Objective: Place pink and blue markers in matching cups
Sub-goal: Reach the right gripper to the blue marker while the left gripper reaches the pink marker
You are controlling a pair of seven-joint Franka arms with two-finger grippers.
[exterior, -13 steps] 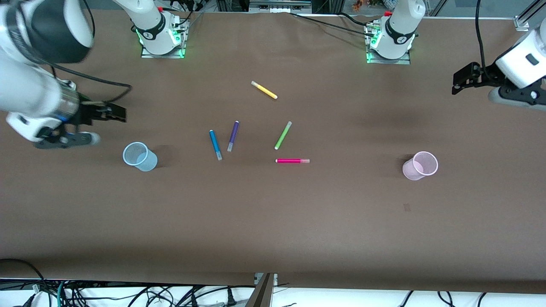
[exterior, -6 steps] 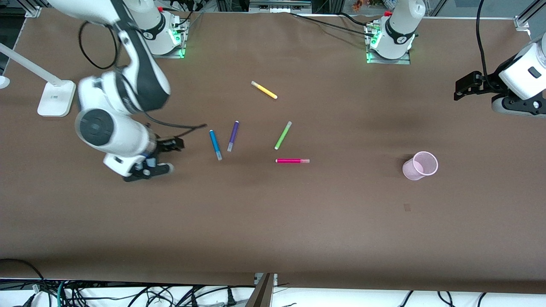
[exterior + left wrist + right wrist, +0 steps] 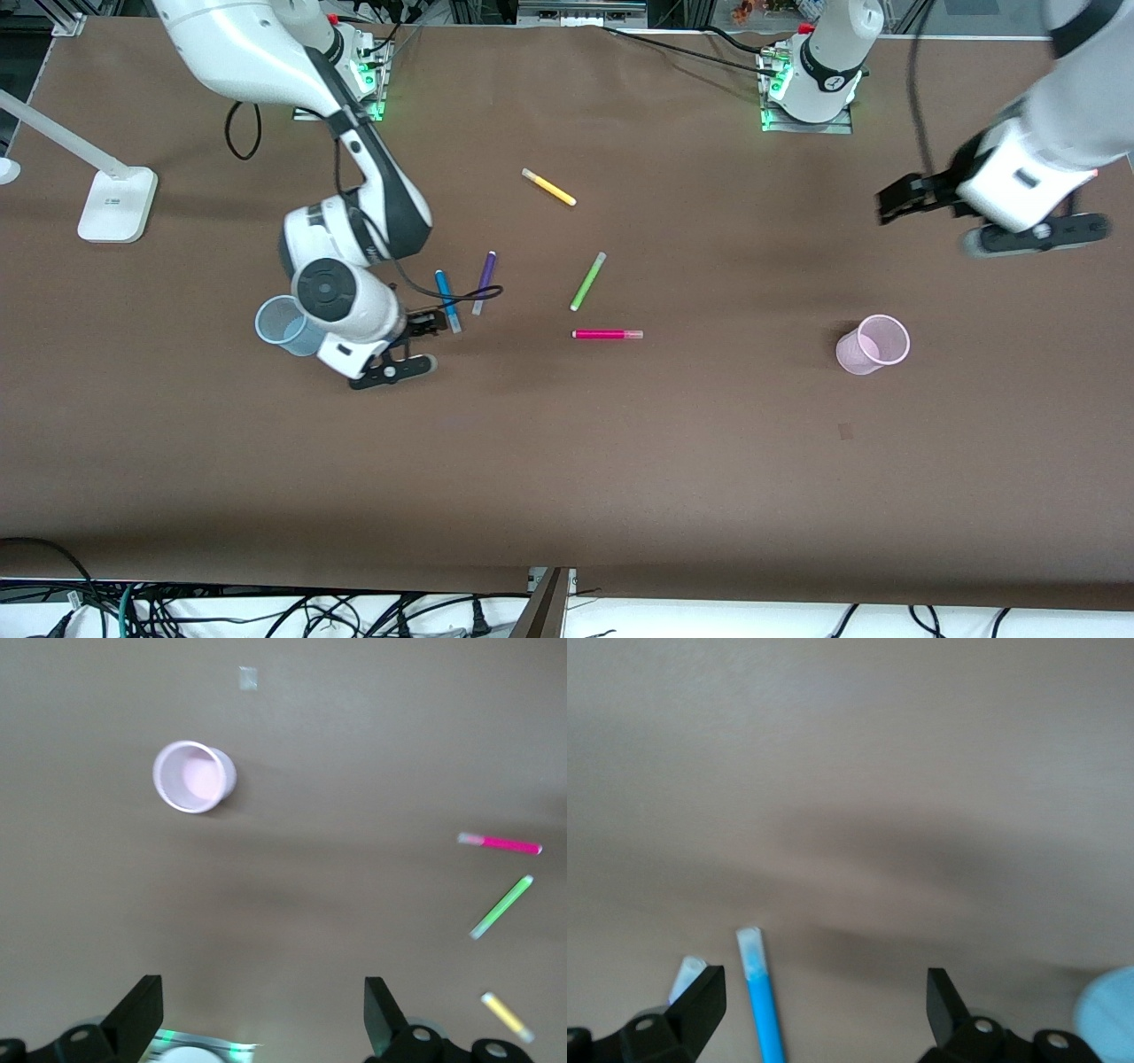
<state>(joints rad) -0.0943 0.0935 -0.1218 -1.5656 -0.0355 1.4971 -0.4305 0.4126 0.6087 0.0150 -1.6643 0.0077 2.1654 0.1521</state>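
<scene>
The right gripper (image 3: 416,341) is hanging open over the blue marker (image 3: 447,301) (nothing held); the left gripper (image 3: 895,206) is moving open.

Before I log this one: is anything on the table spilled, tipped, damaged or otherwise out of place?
Nothing stands out. The pink cup and blue cup stand upright and empty, and the pink marker and blue marker lie flat among the other pens. Both pincers are open and empty, the right pincer near the blue marker.

I see a yellow marker (image 3: 548,187), a lime-green marker (image 3: 587,281) and a purple marker (image 3: 484,282) lying apart on the brown bench (image 3: 567,461), plus a white lamp base (image 3: 116,206).
</scene>
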